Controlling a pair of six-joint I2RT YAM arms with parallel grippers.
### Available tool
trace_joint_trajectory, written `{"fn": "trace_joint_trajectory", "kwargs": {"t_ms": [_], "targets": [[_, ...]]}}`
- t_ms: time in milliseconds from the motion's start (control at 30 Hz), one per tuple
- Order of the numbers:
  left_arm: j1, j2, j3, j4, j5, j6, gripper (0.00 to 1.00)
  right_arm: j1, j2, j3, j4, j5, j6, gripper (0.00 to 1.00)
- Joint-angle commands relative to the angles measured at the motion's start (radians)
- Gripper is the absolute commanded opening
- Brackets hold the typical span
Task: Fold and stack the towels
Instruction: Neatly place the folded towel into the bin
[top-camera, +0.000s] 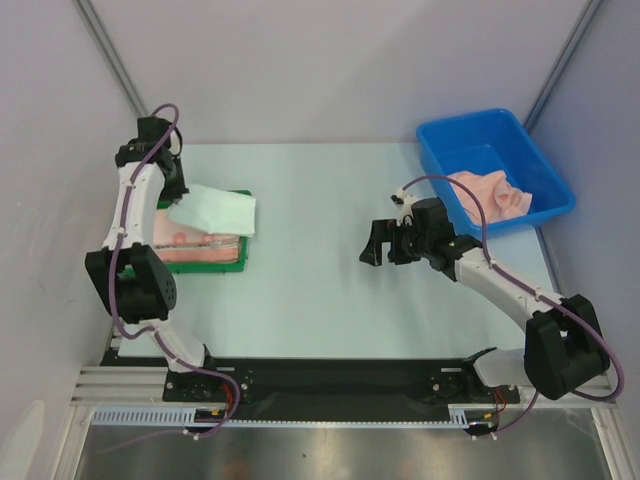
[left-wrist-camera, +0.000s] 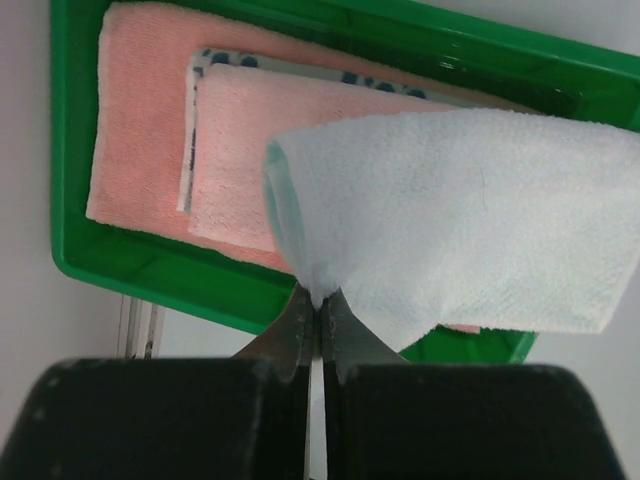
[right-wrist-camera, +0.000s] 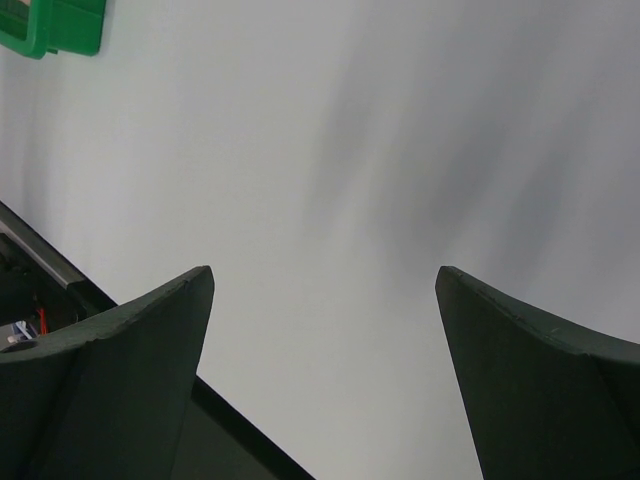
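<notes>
Right of the green tray (top-camera: 200, 268), out on the bare table (top-camera: 320, 200), the right gripper (top-camera: 385, 248) hovers with its jaws spread wide and nothing between them. Inside the tray lies a stack: a broad pink towel (left-wrist-camera: 140, 120) at the bottom, a navy-patterned towel (left-wrist-camera: 215, 60) peeking out on top of it, and a smaller folded pink towel (left-wrist-camera: 240, 160) uppermost. Over the tray's far end, the left gripper (left-wrist-camera: 318, 300) is clamped tight on the edge of a white towel (left-wrist-camera: 470, 220), which spreads above the stack. Far to the right of the tray, a blue bin (top-camera: 440, 155) sits at the table's back corner with a crumpled pink towel (top-camera: 490, 192) in it.
</notes>
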Motion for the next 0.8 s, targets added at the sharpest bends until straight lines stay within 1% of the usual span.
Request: {"fn": "trace_joint_trajectory", "kwargs": {"t_ms": [0,67,167,267,300,367,433,467,500,567,600,633,667,700,733,767], "targets": [[0.057,-0.02,-0.06,0.115,-0.013,0.024,0.0,-0.003,0.024,0.054,0.029,-0.013,-0.024,1.0],[0.08,0.012,-0.071,0.143,-0.017,0.028,0.0,-0.003,0.035,0.058,0.032,-0.013,-0.027,1.0],[0.102,0.073,-0.073,0.158,-0.085,0.03,0.0,-0.005,0.062,0.07,0.037,-0.015,-0.038,1.0],[0.129,0.114,-0.058,0.18,-0.094,0.024,0.0,-0.005,0.094,0.087,0.03,-0.016,-0.053,1.0],[0.132,0.127,-0.05,0.192,-0.102,0.021,0.0,-0.006,0.102,0.087,0.03,-0.01,-0.058,1.0],[0.134,0.183,-0.021,0.186,-0.125,0.024,0.04,-0.008,0.121,0.091,0.038,-0.01,-0.055,1.0],[0.137,0.232,0.037,0.16,-0.166,0.018,0.05,-0.009,0.133,0.096,0.047,-0.022,-0.046,1.0],[0.138,0.254,0.062,0.119,-0.239,0.008,0.11,-0.008,0.142,0.096,0.052,-0.028,-0.038,1.0],[0.14,0.285,0.089,0.108,-0.275,-0.014,0.14,-0.009,0.147,0.101,0.056,-0.036,-0.035,1.0],[0.143,0.297,0.103,0.083,-0.338,-0.03,0.28,-0.008,0.153,0.11,0.058,-0.044,-0.029,1.0],[0.145,0.303,0.123,0.077,-0.396,-0.056,0.29,-0.006,0.156,0.111,0.058,-0.044,-0.027,1.0],[0.146,0.299,0.128,0.079,-0.378,-0.061,0.31,-0.006,0.156,0.122,0.05,-0.036,-0.027,1.0],[0.149,0.291,0.127,0.094,-0.348,-0.065,0.45,-0.006,0.157,0.13,0.046,-0.032,-0.027,1.0],[0.149,0.285,0.127,0.1,-0.28,-0.071,0.61,-0.006,0.154,0.136,0.04,-0.027,-0.026,1.0],[0.149,0.276,0.127,0.1,-0.236,-0.074,0.66,-0.006,0.151,0.151,0.027,-0.022,-0.026,1.0],[0.146,0.271,0.127,0.099,-0.196,-0.07,0.74,-0.006,0.148,0.16,0.017,-0.013,-0.023,1.0]]}}
